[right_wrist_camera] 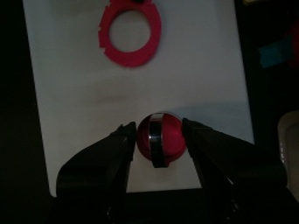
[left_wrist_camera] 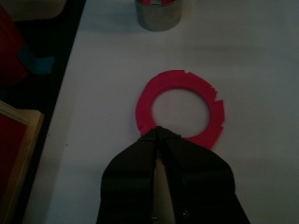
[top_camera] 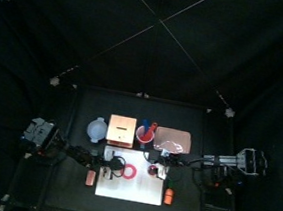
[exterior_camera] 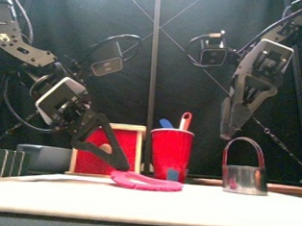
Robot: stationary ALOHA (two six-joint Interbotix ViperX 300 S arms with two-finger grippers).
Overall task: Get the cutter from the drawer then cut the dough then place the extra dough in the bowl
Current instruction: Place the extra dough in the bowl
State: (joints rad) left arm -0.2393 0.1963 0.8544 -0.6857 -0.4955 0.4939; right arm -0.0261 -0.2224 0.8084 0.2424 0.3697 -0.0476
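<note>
No writing, number, brand mark or sign can be read in any of the views. In the front view, the red cup (exterior_camera: 171, 153) at the centre of the frame, the metal cutter (exterior_camera: 245, 179) at lower right and the dough ring (exterior_camera: 147, 181) at lower centre all show plain surfaces. The white cutting board (left_wrist_camera: 117, 79) that fills both wrist views is equally bare of print.
</note>
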